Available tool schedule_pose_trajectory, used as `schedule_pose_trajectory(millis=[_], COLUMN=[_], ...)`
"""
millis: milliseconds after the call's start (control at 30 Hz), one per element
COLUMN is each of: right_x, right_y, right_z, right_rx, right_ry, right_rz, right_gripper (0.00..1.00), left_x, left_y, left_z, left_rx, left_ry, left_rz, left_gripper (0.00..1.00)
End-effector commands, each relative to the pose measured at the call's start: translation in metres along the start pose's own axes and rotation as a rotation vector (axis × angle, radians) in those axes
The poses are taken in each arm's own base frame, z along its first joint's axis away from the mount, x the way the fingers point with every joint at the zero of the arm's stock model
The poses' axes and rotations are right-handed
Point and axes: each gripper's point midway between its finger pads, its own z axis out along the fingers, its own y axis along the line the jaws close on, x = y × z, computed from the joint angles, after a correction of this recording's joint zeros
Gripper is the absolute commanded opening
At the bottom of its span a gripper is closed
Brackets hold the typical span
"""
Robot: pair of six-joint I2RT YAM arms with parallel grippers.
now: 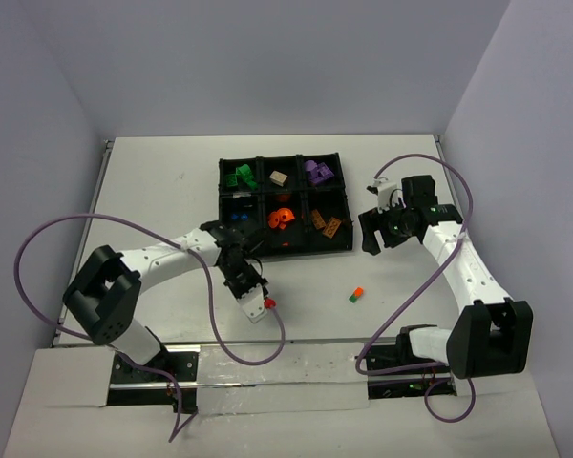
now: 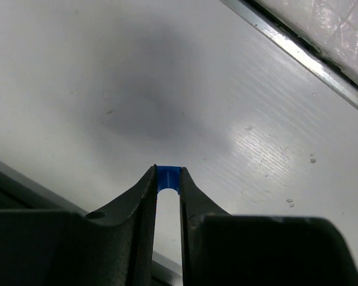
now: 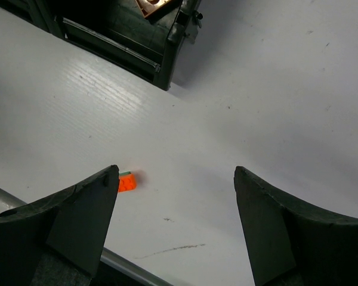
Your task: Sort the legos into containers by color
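Note:
In the left wrist view a small blue lego is pinched at the very tips of my left gripper, over the white table. From above, the left gripper is in front of the black tray, near the table's front edge. My right gripper hovers just right of the tray, and its jaws stand wide open with nothing between them. An orange lego with a green piece lies loose on the table, and it shows beside the right gripper's left finger. The containers hold green, tan, purple, blue, orange and brown legos.
The tray's near right corner sits ahead of the right gripper. A metal strip marks the table's front edge close to the left gripper. Purple cables loop around both arms. Grey walls enclose the table.

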Motion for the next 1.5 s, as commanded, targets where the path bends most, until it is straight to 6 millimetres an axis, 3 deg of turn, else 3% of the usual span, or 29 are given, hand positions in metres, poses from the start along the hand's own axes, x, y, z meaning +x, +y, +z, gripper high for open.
schedule_pose_trajectory(millis=[0, 67, 133, 267, 467, 667, 800, 900, 1067, 1133, 1233, 1467], right_x=[-0.015, -0.015, -0.017, -0.018, -0.022, -0.022, -0.021, -0.018, -0.019, -0.022, -0.036, -0.103], right_y=[-0.003, -0.004, -0.004, -0.004, -0.005, -0.006, -0.006, -0.007, -0.005, -0.002, 0.008, 0.056], right_z=[-0.001, -0.001, -0.001, 0.000, 0.000, -0.003, -0.004, -0.004, -0.005, -0.006, -0.012, -0.012], right_rx=[-0.003, -0.003, -0.004, -0.006, -0.009, 0.003, 0.008, 0.010, 0.007, -0.013, -0.057, -0.293], right_ry=[-0.040, -0.041, -0.043, -0.043, -0.039, -0.040, -0.040, -0.035, -0.039, -0.050, -0.099, -0.208], right_rz=[-0.008, -0.009, -0.006, -0.003, 0.004, -0.003, -0.011, -0.015, -0.017, -0.014, 0.002, 0.168], right_gripper=[0.84, 0.84, 0.84, 0.84, 0.84, 0.84, 0.84, 0.84, 0.84, 0.84, 0.84, 0.83], left_x=[-0.012, -0.003, 0.011, 0.050, 0.099, 0.134, 0.136, 0.132, 0.130, 0.123, 0.120, 0.112], left_y=[0.024, 0.036, 0.059, 0.083, 0.105, 0.114, 0.118, 0.121, 0.117, 0.112, 0.112, 0.106], left_z=[-0.033, -0.047, -0.074, -0.113, -0.134, -0.147, -0.157, -0.163, -0.163, -0.160, -0.160, -0.157], left_rx=[-0.104, -0.152, -0.244, -0.375, -0.472, -0.520, -0.555, -0.588, -0.592, -0.573, -0.595, -0.641], left_ry=[-0.093, -0.115, -0.141, -0.140, -0.132, -0.126, -0.123, -0.129, -0.127, -0.149, -0.168, -0.190], left_rz=[-0.121, -0.216, -0.308, -0.436, -0.577, -0.688, -0.686, -0.680, -0.681, -0.675, -0.670, -0.682], left_gripper=[0.19, 0.18, 0.18, 0.19, 0.28, 0.53, 0.68, 0.72, 0.59, 0.60, 0.68, 0.78])
